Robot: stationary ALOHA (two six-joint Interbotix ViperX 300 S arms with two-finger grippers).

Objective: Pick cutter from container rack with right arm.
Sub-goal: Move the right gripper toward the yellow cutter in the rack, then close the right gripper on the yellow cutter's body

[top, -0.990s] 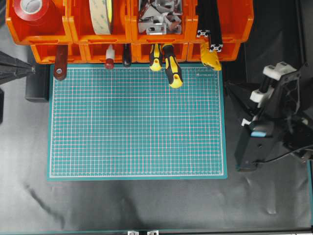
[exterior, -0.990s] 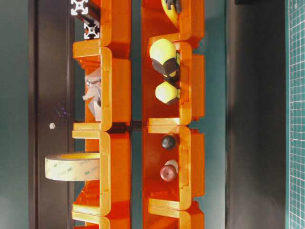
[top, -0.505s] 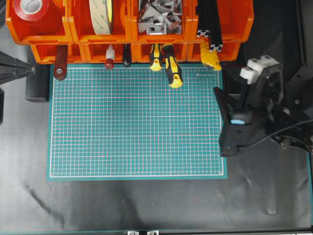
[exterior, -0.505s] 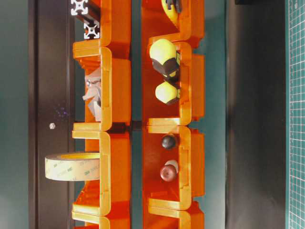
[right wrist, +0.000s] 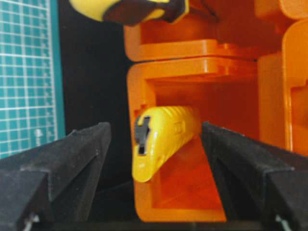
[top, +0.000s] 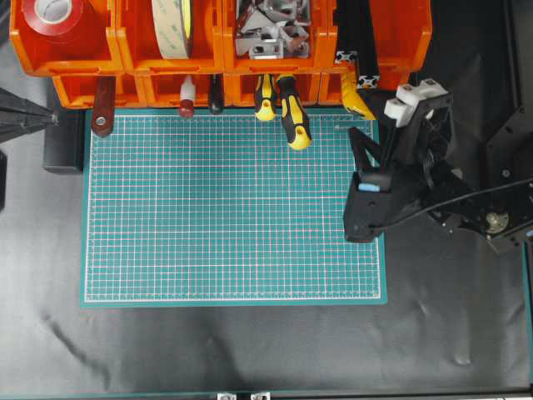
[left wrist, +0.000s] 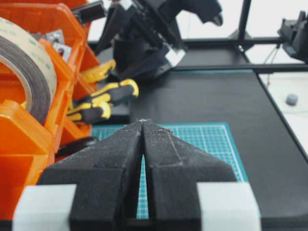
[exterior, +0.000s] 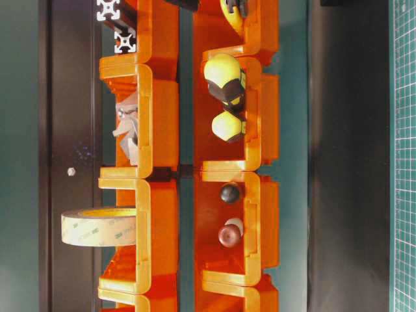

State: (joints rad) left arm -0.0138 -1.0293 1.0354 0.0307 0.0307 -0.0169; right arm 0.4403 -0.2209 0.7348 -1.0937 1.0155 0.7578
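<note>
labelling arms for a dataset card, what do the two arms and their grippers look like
Both arms are black. The right arm is jointed, with white blocks at its upper end, a small light-blue mark on its body and a thin black cable looping alongside. The right gripper has broad, matte black, wedge-shaped fingers. The left gripper has rough black fingers tapering to a point, with white blocks at their base.

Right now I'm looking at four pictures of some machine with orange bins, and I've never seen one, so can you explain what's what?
It is a two-armed robot at a table. One camera looks down from above, one sits at table level facing the container rack, and one rides on each wrist. A green cutting mat lies on the table. The bins hold tape, metal brackets and screwdrivers. The right gripper stands open, facing the yellow cutter in its bin, holding nothing. The left gripper is shut and empty, at the table's left edge.
</note>
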